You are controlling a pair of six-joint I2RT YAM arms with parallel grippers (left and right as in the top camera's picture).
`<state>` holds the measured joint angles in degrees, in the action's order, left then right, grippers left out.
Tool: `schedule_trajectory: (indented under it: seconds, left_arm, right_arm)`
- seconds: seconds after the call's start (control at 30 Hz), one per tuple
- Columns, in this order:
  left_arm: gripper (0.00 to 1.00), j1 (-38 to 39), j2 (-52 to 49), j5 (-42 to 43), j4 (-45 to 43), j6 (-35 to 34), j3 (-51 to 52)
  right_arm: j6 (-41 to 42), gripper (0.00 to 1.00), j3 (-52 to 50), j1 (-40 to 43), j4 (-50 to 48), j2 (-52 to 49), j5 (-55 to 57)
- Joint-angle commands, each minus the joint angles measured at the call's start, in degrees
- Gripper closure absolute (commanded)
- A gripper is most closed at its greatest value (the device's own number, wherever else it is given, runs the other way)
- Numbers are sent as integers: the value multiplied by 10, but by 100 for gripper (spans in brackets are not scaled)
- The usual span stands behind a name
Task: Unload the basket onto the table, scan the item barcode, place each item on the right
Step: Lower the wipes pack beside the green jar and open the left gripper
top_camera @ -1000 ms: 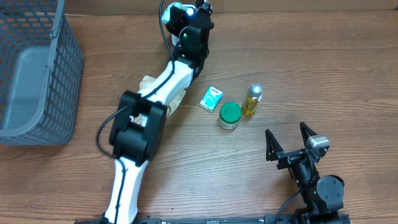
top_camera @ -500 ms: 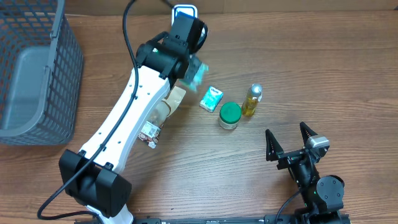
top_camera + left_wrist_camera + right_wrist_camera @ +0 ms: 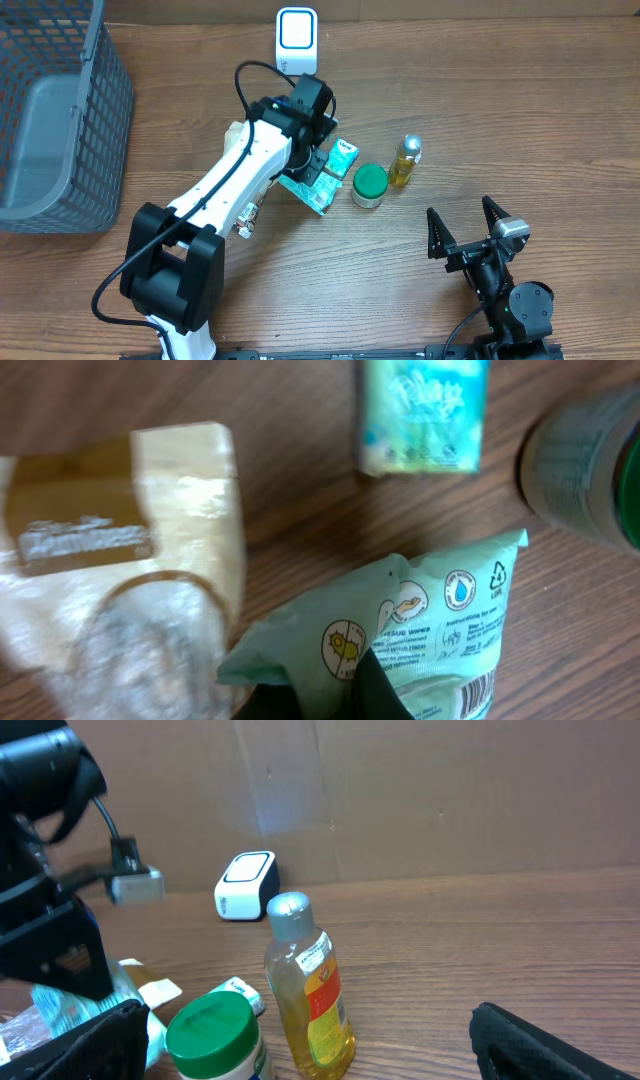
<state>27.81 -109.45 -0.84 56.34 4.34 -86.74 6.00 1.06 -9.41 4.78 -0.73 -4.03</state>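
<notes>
Overhead: my left tool (image 3: 318, 165) clamps the green wipes pack (image 3: 312, 192) low beside the tissue box (image 3: 341, 158), well apart from the scanner (image 3: 297, 30). My right tool (image 3: 466, 232) gapes idle. Whether the barcode (image 3: 478, 695) has scanned, I cannot tell.

The left arm (image 3: 215, 195) rose from its base at the near edge of the counter (image 3: 560, 120) and stretched diagonally toward the far side, its white links extended long and the wrist bent downward. The left pincer (image 3: 316, 178) pointed down, its jaws pressed together on a pale green packet (image 3: 308, 192). The right arm (image 3: 512, 300) sat folded low over its own base. The right pincer (image 3: 466, 230) pointed away from that base, its two fingers (image 3: 436, 235) spread widely apart with nothing between them.
</notes>
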Motion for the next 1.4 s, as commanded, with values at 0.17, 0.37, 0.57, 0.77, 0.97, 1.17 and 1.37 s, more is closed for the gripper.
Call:
schedule_trajectory:
  seconds: [0.17, 0.37, 0.57, 0.77, 0.97, 1.17, 1.37]
  left_arm:
    - [95, 19, 1, 39, -69, 64, 53]
    - [89, 26, 0, 39, -122, 71, 60]
    - [51, 26, 0, 39, -129, 70, 60]
    - [35, 25, 1, 0, -133, 31, 60]
    - [69, -7, 1, -49, -106, -104, 60]
    - [95, -46, 0, 27, -13, -153, 60]
    - [96, -54, 0, 38, 50, -171, 60]
  right_arm:
    - [-2, 0, -6, 2, -2, 6, 5]
    - [-2, 0, -6, 2, -2, 6, 5]
    - [-2, 0, -6, 2, -2, 6, 5]
    - [-2, 0, -6, 2, -2, 6, 5]
    - [-2, 0, -6, 2, -2, 6, 5]
    - [-2, 0, -6, 2, -2, 6, 5]
    - [-2, 0, -6, 2, -2, 6, 5]
